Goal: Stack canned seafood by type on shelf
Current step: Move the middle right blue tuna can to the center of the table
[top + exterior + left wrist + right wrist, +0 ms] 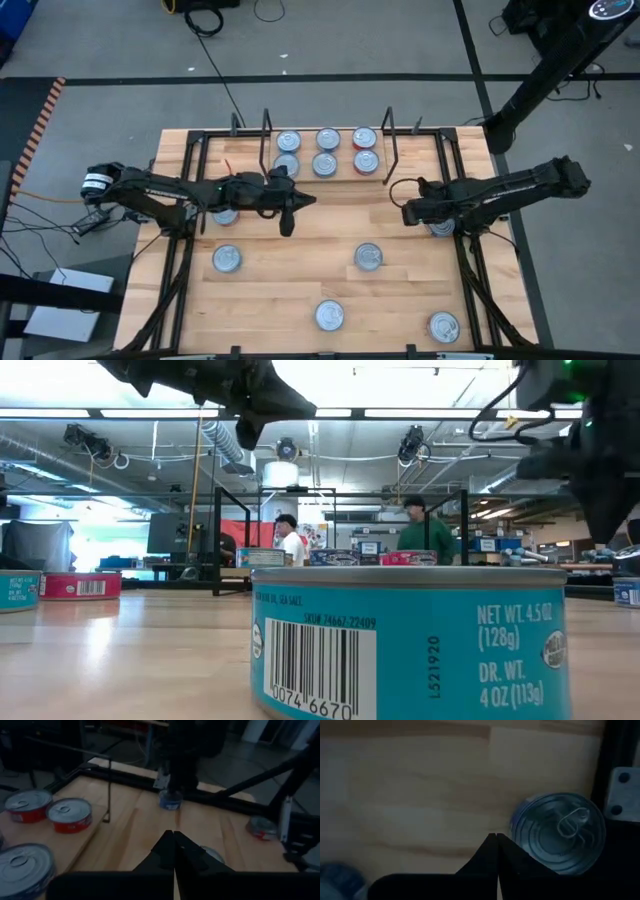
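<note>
Six tins (324, 152) sit on the shelf (325, 178) as both grippers (left (290, 226), right (408, 212)) hover closed and empty, each needing to open over another desk (300, 280) tin.

Overhead view evenly lit, tin lids (329, 315) glinting. Low view backlit by ceiling strip lights (420, 412), nearest blue tin (410, 645) slightly soft. Both wrist views dim, murky.
</note>
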Motion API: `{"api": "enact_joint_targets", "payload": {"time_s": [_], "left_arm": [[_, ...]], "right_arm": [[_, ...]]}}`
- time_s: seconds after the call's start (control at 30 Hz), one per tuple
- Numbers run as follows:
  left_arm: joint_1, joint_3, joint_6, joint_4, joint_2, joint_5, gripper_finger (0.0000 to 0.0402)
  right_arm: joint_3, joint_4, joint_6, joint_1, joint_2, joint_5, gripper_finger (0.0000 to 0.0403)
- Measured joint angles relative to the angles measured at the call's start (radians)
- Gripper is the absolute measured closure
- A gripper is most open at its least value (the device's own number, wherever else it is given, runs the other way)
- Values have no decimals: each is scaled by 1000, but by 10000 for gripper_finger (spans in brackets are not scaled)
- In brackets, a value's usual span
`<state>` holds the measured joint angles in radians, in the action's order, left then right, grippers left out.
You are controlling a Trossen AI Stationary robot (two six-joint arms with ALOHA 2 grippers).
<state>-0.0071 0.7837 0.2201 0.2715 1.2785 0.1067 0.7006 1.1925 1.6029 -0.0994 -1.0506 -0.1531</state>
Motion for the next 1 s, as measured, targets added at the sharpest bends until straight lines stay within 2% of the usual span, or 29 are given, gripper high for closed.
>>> {"api": "enact_joint_targets", "payload": {"time_s": [0.33,0.5,0.7,0.9,1.0], "left_arm": [[1,0,43,16,0,12,399],[1,0,45,14,0,12,399],[1,1,45,-2,0,13,399],[1,1,46,-7,0,17,398],[1,1,46,-7,0,27,398]], "right_arm": [[0,4,45,12,-332,-14,398],[6,11,56,-12,-434,-33,398],[10,31,97,-19,-448,-28,398],[45,143,102,-32,-420,-2,398],[33,124,99,-32,-421,13,398]]}}
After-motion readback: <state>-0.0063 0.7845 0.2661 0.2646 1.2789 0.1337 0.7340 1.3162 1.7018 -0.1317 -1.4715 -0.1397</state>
